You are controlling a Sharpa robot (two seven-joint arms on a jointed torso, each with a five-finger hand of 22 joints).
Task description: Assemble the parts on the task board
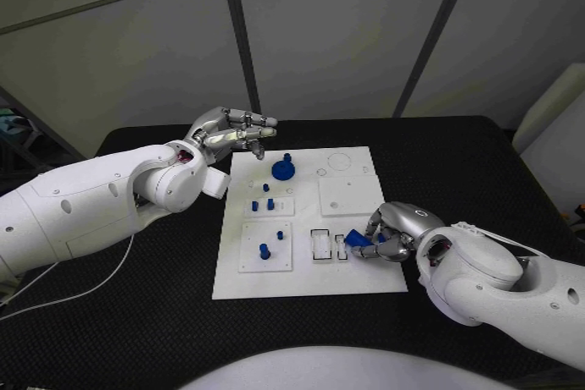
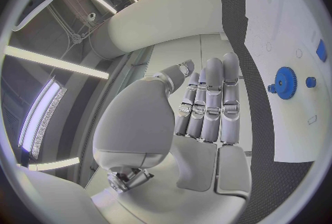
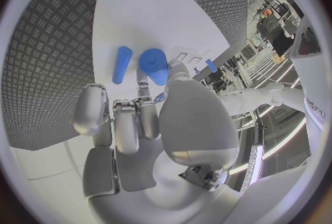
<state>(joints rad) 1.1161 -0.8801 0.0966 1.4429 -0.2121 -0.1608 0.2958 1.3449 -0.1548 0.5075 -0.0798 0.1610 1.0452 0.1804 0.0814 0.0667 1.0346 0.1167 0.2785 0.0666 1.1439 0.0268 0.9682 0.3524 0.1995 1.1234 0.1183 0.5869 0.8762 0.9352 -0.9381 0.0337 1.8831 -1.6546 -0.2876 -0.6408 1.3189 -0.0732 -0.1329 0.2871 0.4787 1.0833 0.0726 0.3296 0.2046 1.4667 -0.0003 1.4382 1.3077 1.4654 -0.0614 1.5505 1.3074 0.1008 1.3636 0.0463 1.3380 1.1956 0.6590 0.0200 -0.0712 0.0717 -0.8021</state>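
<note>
The white task board (image 1: pixel 305 276) lies in the middle of the black table. A blue gear (image 1: pixel 283 168) stands on its far part, and the left wrist view shows the gear (image 2: pixel 284 82) too. Several small blue pegs (image 1: pixel 262 252) stand in the board's left plates. My right hand (image 1: pixel 396 233) hovers at the board's near right edge and pinches a blue cylindrical part (image 3: pixel 155 66) at its fingertips. Beside it a second blue peg (image 3: pixel 122 64) lies on the board. My left hand (image 1: pixel 232 132) hovers above the board's far left corner, fingers (image 2: pixel 211 97) stretched out, holding nothing.
A raised white square plate (image 1: pixel 347 195) sits on the board's right half, with two small white slotted blocks (image 1: pixel 320 244) just left of my right hand. Black table (image 1: pixel 146 288) surrounds the board on all sides.
</note>
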